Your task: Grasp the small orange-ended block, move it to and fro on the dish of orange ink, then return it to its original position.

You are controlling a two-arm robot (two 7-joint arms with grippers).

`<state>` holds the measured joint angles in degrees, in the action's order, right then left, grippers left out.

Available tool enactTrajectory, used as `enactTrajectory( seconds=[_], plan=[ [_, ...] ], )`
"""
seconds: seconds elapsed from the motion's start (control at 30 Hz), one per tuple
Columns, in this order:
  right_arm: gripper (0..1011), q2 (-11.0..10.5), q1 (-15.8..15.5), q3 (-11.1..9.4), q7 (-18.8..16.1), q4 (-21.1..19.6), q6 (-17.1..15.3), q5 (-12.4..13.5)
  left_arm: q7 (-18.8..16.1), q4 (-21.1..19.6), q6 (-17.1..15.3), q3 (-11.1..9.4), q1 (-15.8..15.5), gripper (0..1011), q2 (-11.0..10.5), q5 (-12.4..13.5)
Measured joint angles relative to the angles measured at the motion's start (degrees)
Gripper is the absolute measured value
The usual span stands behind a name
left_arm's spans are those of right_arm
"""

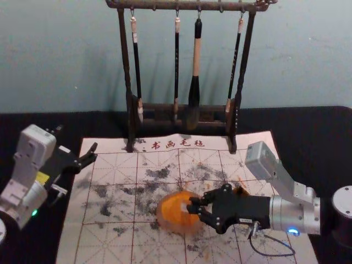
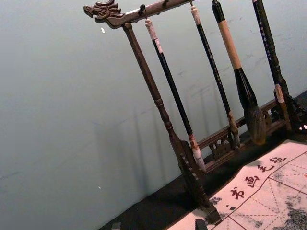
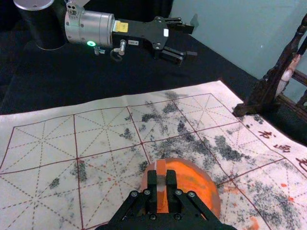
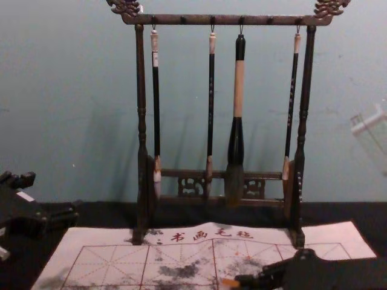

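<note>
- Head view, lower centre: right gripper [image 1: 193, 205] – closed firmly around the small block [image 3: 161, 181], which is at the orange ink dish [image 1: 169, 220].
- Left edge: left gripper [image 1: 93, 153] idle – fingers parted, empty.

Over there the left gripper [image 1: 94, 152] hangs idle above the left side of the desk [image 1: 313, 132], fingers spread and pointing inward. The right arm [image 1: 297, 212] stretches in from the desk's right side, its right gripper [image 1: 192, 204] about midway across, fingers closed to a narrow gap.
</note>
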<state>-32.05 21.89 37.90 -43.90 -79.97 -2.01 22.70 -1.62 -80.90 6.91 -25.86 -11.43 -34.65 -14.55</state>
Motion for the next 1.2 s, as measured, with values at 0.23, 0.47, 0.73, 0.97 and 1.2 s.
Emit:
enactTrajectory(
  seconds=[0.23,0.47,0.73,0.97,1.2],
  plan=[
    [84,1.2,1.27,0.4,0.64,1.59,0.03,-0.7,0.0,0.0,0.0,0.0,0.0,1002,0.0,0.0],
    [83,2.25,2.42,0.14,1.46,3.08,-0.23,-0.86,0.0,0.0,0.0,0.0,0.0,1001,0.0,0.0],
    [84,2.59,2.95,-0.42,1.94,3.91,-0.6,-0.89,0.0,0.0,0.0,0.0,0.0,1001,0.0,0.0],
    [83,1.91,2.56,-0.79,1.9,3.85,-0.75,-0.65,0.0,0.0,0.0,0.0,0.0,1001,0.0,0.0],
    [83,0.57,1.44,-1.25,1.44,2.57,-0.8,-0.08,0.0,0.0,0.0,0.0,0.0,1001,0.0,0.0]
  ],
)
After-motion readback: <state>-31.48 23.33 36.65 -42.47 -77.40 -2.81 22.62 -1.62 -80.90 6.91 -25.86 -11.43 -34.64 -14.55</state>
